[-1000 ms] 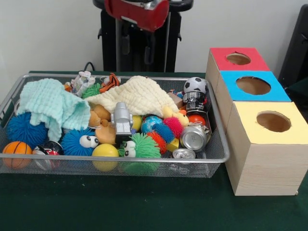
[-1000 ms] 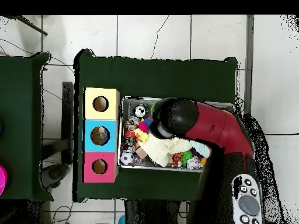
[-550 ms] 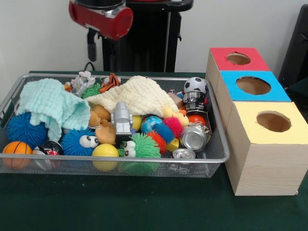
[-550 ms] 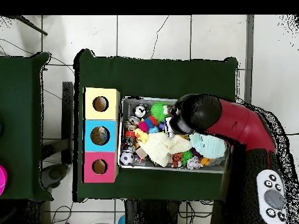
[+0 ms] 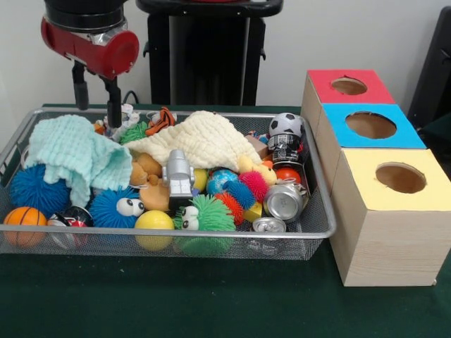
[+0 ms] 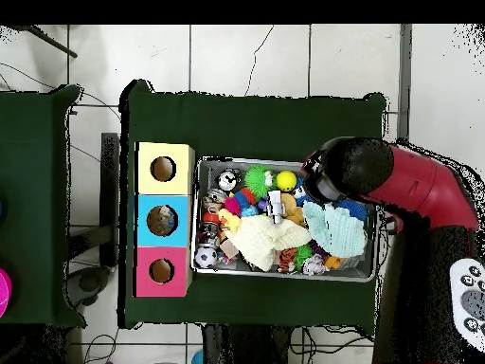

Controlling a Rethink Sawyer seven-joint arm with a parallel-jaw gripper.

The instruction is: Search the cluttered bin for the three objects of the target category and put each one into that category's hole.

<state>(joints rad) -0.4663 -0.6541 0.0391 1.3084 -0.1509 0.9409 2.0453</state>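
I see my gripper [image 5: 96, 91] hanging with fingers spread apart, holding nothing, over the wire bin's [image 5: 320, 211] near side, left of the middle, beside the mint cloth [image 5: 70, 151]. Two cans [image 5: 283, 201] lie at the bin's other end, near the three coloured hole boxes [image 5: 370, 127].

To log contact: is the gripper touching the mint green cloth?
Cannot tell. Front view: gripper fingers end near the mint green cloth; no plain gap. Overhead, the arm hides it.

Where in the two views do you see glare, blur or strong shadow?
Front view: even light, small glare on the cans' tops, a soft shadow under the wire bin, the gripper sharp. Overhead view: no glare; toys look soft, the arm hides the bin's corner.
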